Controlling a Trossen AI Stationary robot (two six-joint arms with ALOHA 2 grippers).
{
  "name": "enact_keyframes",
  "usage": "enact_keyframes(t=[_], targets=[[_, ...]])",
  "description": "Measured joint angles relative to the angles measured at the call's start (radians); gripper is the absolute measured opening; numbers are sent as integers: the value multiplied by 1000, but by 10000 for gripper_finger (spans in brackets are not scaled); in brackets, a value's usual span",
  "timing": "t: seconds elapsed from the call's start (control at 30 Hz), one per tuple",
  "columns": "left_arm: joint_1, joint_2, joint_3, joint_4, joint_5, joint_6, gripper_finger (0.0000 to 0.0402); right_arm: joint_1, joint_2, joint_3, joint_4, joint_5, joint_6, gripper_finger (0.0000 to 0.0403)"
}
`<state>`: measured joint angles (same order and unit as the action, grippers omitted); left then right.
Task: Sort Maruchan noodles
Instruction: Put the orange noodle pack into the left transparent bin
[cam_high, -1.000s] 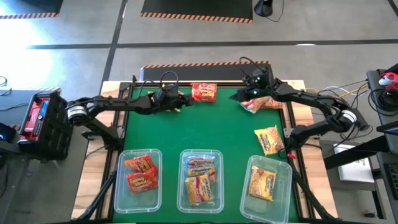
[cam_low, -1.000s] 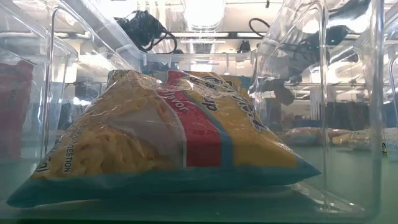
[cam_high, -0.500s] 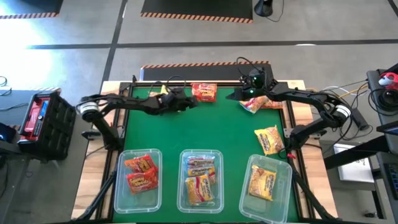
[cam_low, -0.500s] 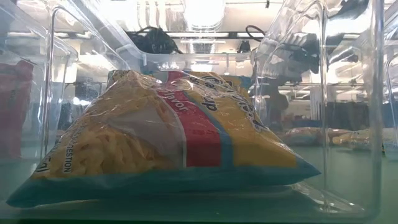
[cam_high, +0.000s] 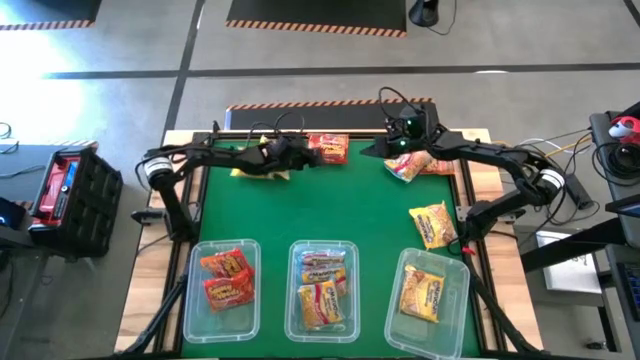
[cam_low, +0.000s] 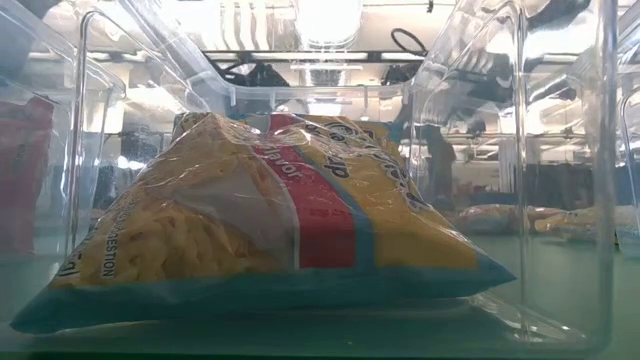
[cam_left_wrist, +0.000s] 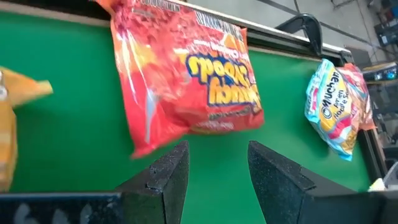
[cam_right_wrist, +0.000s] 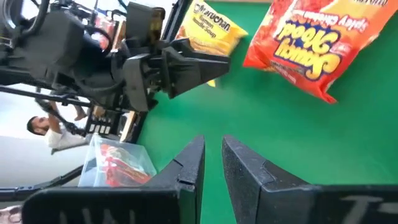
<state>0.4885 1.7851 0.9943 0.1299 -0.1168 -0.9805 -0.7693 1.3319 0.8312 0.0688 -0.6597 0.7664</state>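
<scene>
Left wrist view: red noodle packet (cam_left_wrist: 186, 74) seen flat on green mat at far edge, just ahead of left gripper (cam_left_wrist: 217, 163), fingers apart, empty. Light, crinkly, slippery wrapper judged; crimped edge best pinched. Right gripper (cam_right_wrist: 213, 152) closed, empty.

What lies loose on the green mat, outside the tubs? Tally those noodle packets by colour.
Red packets: 2
Yellow packets: 2
Yellow-pink packet: 1
Total: 5
</scene>
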Motion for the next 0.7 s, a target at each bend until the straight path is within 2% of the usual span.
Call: enact_keyframes(t=[0.3,0.47,0.7], targets=[[75,8,9,8,27,113,146,11,0,87,-147,126,-84,47],[85,67,26,3,75,120,146,22,0,119,-185,208,-106,47],[86,124,76,0,78,156,146,52,7,178,-351,313,-187,47]])
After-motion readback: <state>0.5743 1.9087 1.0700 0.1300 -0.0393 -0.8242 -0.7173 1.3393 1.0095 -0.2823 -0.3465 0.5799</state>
